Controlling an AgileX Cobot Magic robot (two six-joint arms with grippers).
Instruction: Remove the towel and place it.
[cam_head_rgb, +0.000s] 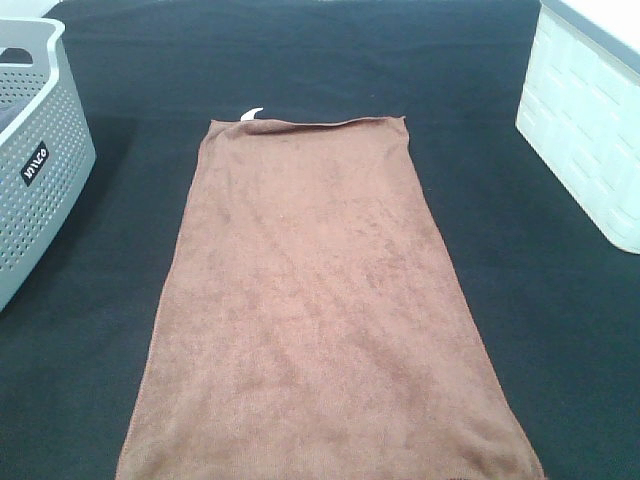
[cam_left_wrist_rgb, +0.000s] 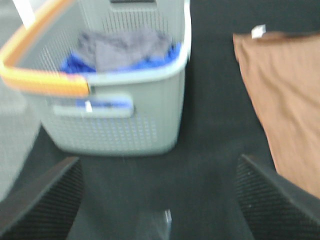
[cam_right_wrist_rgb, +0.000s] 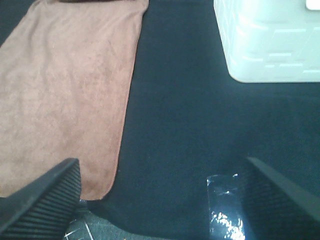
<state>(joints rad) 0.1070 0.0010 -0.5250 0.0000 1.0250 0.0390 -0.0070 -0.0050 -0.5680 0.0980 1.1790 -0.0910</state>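
Brown terry cloth: the towel (cam_head_rgb: 320, 320) lies spread flat at the centre of the worktop (cam_head_rgb: 520, 330), on its black covering, long axis running from 12 o'clock to 6 o'clock in the high view, its near end cut off by the frame edge. Neither arm appears in that view. Left gripper (cam_left_wrist_rgb: 160, 200): jaws spread wide, empty, above bare black cloth between the grey perforated basket (cam_left_wrist_rgb: 120, 115) and the towel's long left edge (no contact visible). Right gripper (cam_right_wrist_rgb: 160, 200): jaws likewise spread wide and empty, above bare cloth just beside the towel's right edge; one finger (cam_right_wrist_rgb: 45, 200) overlaps the towel's near corner in the wrist view, though contact cannot be judged. Towel surface: plain, uniform nap, faint creases only, hemmed edges straight. A small white tag (cam_head_rgb: 251, 116) curls outward at the far left corner, about 11 o'clock from the towel's centre. A white bin (cam_head_rgb: 590, 120) stands at 2 o'clock, well apart.
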